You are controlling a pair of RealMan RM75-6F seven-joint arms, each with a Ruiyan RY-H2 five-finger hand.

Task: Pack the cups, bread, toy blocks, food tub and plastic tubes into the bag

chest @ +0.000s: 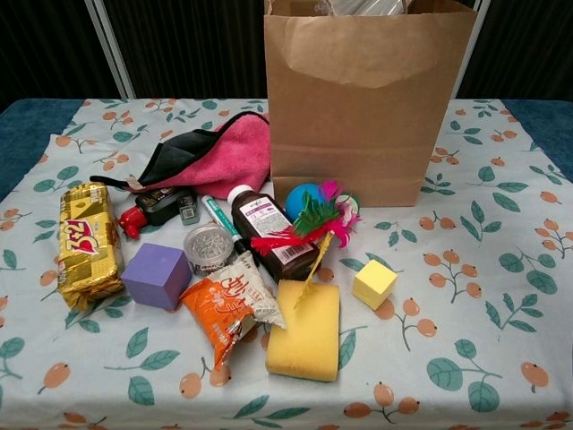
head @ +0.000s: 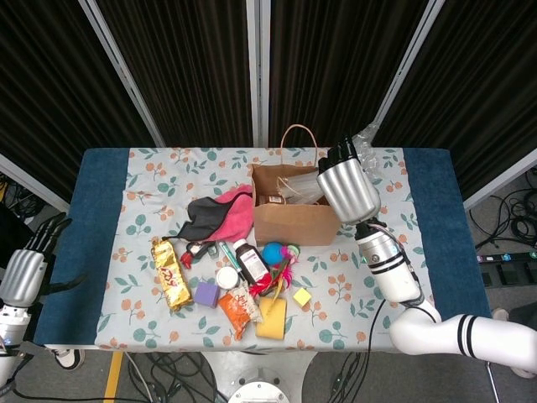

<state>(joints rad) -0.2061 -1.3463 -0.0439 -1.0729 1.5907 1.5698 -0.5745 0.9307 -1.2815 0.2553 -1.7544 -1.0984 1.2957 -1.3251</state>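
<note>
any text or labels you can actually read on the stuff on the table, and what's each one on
Gold foil snack pack: red lettering, too blurred to read.
Orange crinkled snack packet: white lettering, unreadable.
Dark brown bottle: white label with purple mark, print too small.
Brown paper bag: no print visible.
</note>
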